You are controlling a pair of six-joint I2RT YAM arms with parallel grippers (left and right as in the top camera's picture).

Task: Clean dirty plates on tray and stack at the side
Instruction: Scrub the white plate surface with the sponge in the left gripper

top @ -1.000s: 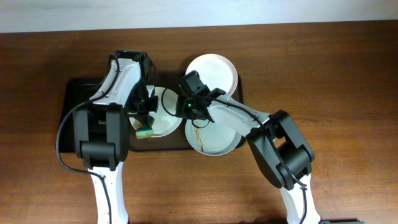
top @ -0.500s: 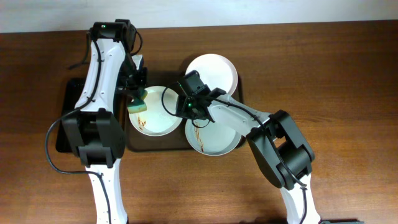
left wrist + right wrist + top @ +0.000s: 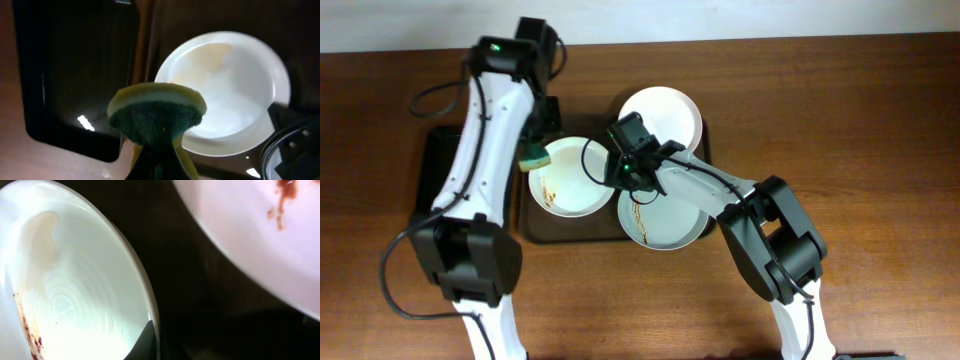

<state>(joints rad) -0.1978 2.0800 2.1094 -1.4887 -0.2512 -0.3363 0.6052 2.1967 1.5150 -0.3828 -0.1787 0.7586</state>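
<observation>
L gripper (image 3: 536,153) rose off plate (image 3: 567,188), pinching sponge (image 3: 157,114); R gripper (image 3: 615,178) at rim, closure unclear on wrist cam.

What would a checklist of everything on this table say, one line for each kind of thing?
Surface: brown wooden table; no spills seen.
Job's things: brown tray holds three plates. The left plate and the near plate have brown streaks. The far plate looks clean from overhead.
Clutter: black tray beside the brown one.
Grippers: left gripper shut on a sponge by the left plate's edge. Right gripper at that plate's rim, grip unclear.
Cables: black cables along both arms.
Surroundings: pale strip beyond the table.
</observation>
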